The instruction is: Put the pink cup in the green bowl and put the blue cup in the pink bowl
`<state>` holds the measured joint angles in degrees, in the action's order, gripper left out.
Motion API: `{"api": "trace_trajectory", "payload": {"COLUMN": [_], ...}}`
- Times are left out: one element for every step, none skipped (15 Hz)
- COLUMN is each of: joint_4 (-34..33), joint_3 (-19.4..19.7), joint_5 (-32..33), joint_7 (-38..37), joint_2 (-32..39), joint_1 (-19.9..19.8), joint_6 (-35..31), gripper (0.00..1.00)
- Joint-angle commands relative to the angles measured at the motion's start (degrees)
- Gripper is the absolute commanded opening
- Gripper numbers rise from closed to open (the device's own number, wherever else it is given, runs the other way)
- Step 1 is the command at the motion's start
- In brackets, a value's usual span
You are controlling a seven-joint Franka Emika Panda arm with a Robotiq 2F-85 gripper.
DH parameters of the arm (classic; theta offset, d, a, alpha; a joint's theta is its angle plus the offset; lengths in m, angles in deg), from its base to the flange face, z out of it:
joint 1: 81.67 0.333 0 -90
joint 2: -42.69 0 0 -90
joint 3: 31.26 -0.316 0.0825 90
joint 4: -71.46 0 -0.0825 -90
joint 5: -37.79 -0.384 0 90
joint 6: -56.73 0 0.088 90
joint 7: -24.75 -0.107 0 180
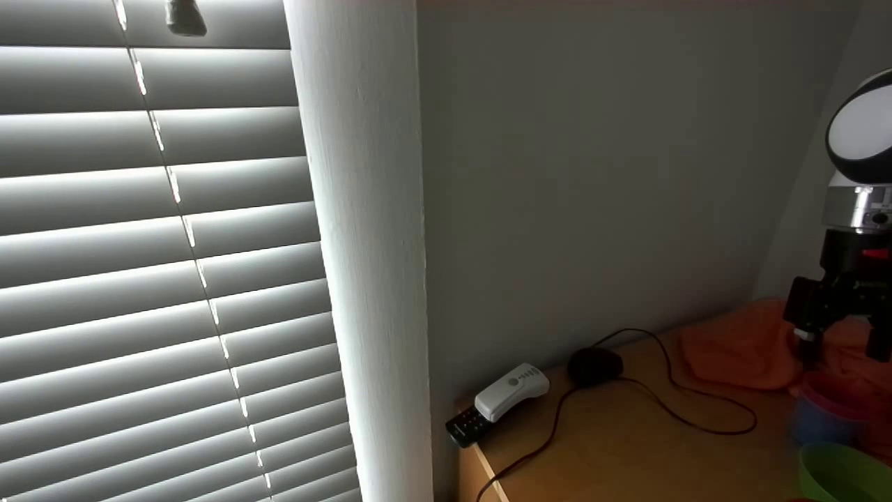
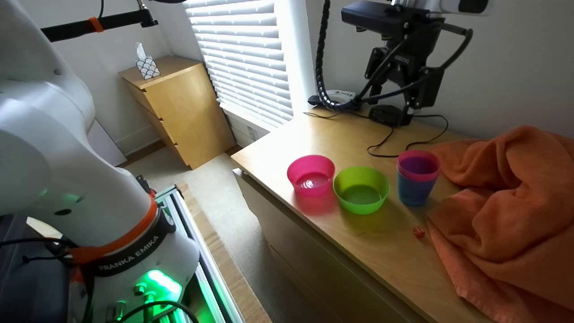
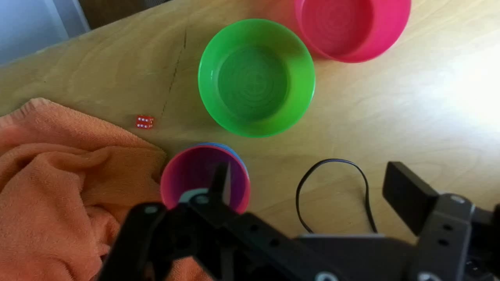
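Note:
The pink cup [image 2: 419,165] stands nested inside the blue cup [image 2: 415,192], upright on the wooden top. In the wrist view I look down into the pink cup [image 3: 185,169], and only a sliver of the blue cup's rim [image 3: 227,147] shows. The green bowl [image 3: 211,80] is beside the cups, and the pink bowl [image 3: 391,27] is beyond it. Both bowls are upright and empty. My gripper [image 3: 314,183] is open and empty, above the tabletop. In the wrist view one finger overlaps the pink cup. In an exterior view the gripper [image 1: 843,348] is above the cups' height.
An orange towel [image 2: 515,215] lies bunched beside the cups. A small red die [image 2: 419,232] lies near it. A thin black cable [image 3: 299,191] loops on the top. A black device [image 1: 594,367] and a white remote [image 1: 512,390] lie near the wall.

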<state>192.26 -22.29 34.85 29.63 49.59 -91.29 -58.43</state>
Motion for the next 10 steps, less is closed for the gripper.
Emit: {"api": "trace_trajectory", "payload": {"joint_4": [-0.2, -0.3, -0.3, -0.6, -0.6, -0.8, -0.9, -1.1, -1.3, -1.5], "joint_3": [0.1, 0.0, -0.1, -0.2, -0.2, -0.3, -0.4, -0.4, -0.5, -0.4], "joint_5": [-1.4, -0.9, -1.1, -1.3, -1.4, -1.5, -1.6, -1.6, -1.6, -1.3], "joint_7": [6.1, 7.1, 8.1, 8.7, 8.8, 9.3, 9.5, 9.8, 9.9, 10.1], "joint_2": [4.1, 5.0, 5.9, 6.9, 7.6, 8.2, 8.8, 9.2, 9.6, 9.9], "joint_1": [-1.3, -1.5, -1.8, -2.0, -2.1, -2.4, -2.5, -2.6, -2.8, -2.9], "joint_6": [-3.7, -4.7, -5.7, -6.2, -6.9, -7.1, -7.5, -7.7, -7.8, -7.9], "gripper": [1.00, 1.00, 1.00, 1.00, 1.00, 1.00, 1.00, 1.00, 1.00, 0.90]}}
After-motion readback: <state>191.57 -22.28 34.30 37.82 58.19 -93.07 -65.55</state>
